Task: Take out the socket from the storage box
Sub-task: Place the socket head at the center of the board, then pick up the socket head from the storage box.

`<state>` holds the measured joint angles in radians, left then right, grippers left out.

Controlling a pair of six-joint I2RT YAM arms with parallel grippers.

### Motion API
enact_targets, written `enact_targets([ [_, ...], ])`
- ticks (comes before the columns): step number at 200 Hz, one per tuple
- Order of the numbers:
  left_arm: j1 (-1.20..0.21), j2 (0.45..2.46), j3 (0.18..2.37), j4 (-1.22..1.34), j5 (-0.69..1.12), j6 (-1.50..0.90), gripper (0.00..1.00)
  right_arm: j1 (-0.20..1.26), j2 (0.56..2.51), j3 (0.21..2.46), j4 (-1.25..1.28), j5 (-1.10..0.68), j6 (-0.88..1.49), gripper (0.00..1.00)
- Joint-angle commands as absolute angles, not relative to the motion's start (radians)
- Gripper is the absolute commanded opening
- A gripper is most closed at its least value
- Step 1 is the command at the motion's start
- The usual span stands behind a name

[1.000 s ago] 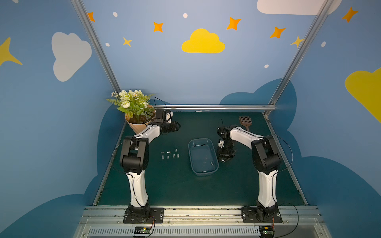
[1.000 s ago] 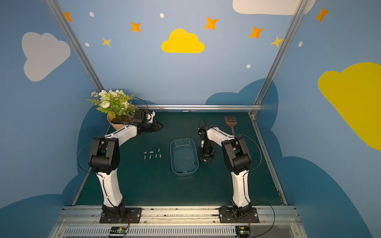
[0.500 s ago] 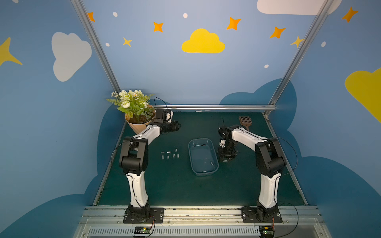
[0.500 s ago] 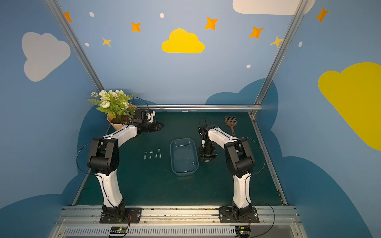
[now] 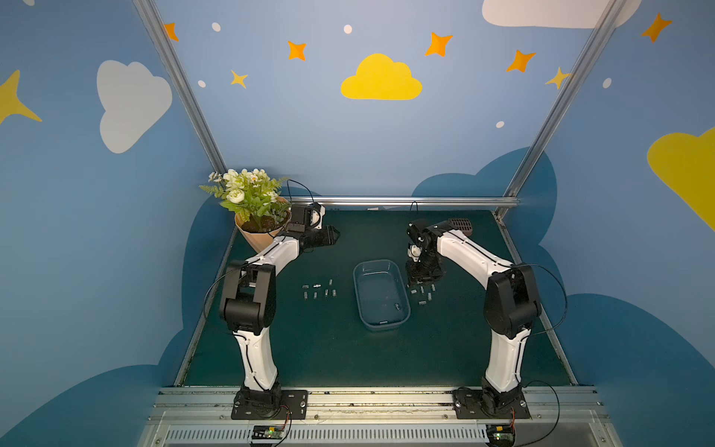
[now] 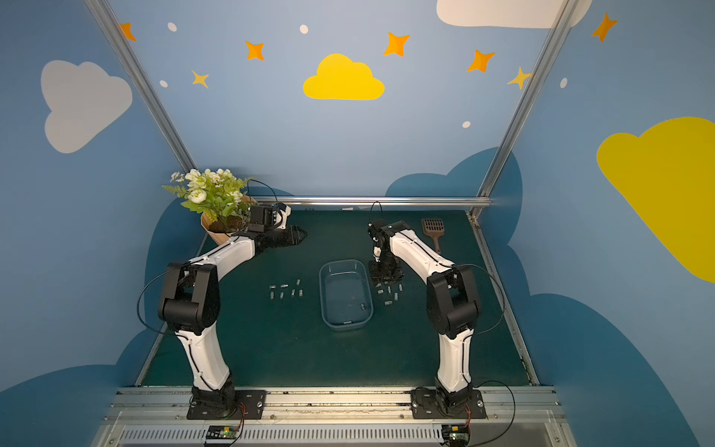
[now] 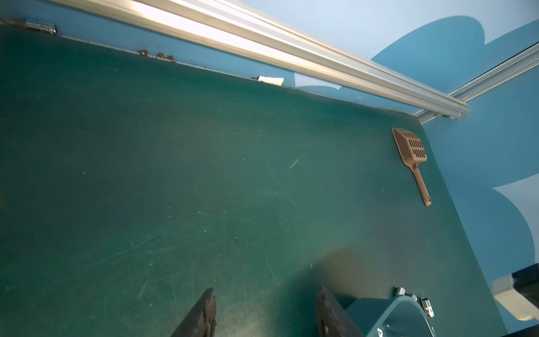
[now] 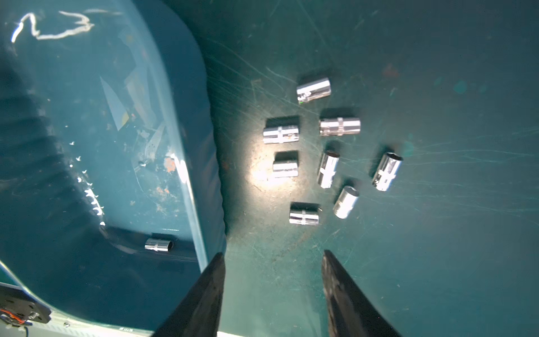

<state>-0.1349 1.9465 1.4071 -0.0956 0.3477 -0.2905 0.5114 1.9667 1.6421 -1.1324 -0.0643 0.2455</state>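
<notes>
Right arm (image 5: pixel 464 251) swung outward; left fingers (image 7: pixel 204 312), right fingers (image 8: pixel 210 286) apart (empty); one socket (image 8: pixel 159 244) in storage box (image 8: pixel 204 175), fifteen sockets (image 8: pixel 280 134) outside.

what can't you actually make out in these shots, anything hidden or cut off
- Socket in the storage box: any size marking, right wrist view, too blurred to read.
- Flowerpot: lower part, both top views, the left arm covers it.
- Scoop: handle, in a top view, hidden behind the right arm.
- Storage box: most of it, left wrist view, cut off by the picture's edge.
</notes>
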Motion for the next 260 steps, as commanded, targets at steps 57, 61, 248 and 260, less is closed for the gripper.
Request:
enact_targets([
  [57,-0.146,1.87,1.362,-0.077,0.355,-0.265,0.56,0.594,1.975,1.828,-1.274,-0.026,0.106,0.49],
  [61,-0.146,1.865,1.355,-0.077,0.354,-0.263,0.56,0.601,1.984,1.839,-1.284,-0.022,0.099,0.49],
  [248,-0.151,1.765,1.271,-0.113,0.35,-0.206,0.57,0.783,2.162,1.796,-1.3,0.058,0.055,0.36],
  [260,-0.148,1.761,1.267,-0.115,0.348,-0.205,0.57,0.785,2.168,1.79,-1.291,0.056,0.057,0.36],
])
